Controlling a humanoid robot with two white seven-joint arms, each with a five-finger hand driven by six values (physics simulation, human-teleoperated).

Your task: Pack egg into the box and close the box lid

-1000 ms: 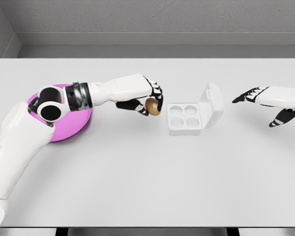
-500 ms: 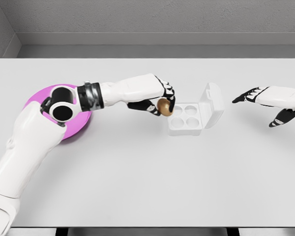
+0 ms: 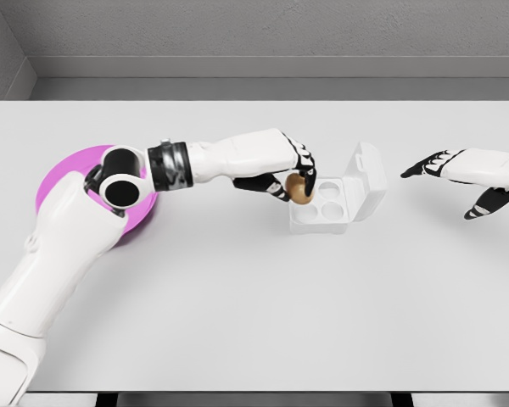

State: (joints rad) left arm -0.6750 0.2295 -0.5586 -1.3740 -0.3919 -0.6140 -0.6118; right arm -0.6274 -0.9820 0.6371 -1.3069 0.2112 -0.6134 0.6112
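Left hand [image 3: 290, 172] curled tight around egg [image 3: 299, 188], over box [image 3: 335, 199] left edge, lid up. Right hand [image 3: 458, 180] open, empty, well right of box.

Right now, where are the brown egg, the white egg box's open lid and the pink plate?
brown egg [image 3: 299, 189], head view, its exposed side
white egg box's open lid [image 3: 367, 180], head view, inner face
pink plate [image 3: 64, 172], head view, left rim

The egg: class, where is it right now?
In the head view, the egg sits in the left hand, just over the open box's left edge, centre of the table.
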